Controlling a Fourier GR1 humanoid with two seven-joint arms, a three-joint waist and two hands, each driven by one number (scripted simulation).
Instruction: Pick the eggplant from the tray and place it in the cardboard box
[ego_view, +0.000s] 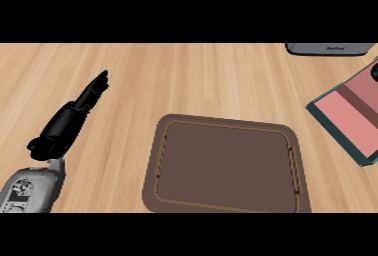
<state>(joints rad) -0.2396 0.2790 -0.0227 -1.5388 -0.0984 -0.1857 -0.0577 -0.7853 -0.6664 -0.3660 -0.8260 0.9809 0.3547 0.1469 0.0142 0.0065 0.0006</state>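
A brown tray (225, 167) lies on the wooden table (184, 75), and no eggplant shows on it. The left robot hand (77, 112) points up with straight fingers, holding nothing. A pink and teal box (351, 117) sits at the right edge. A grey thing (328, 48) up top has writing (too small to read).

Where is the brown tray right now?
In the head view the brown tray lies on the wooden counter, low and near the middle. The left hand is to its left and a pink box to its upper right.
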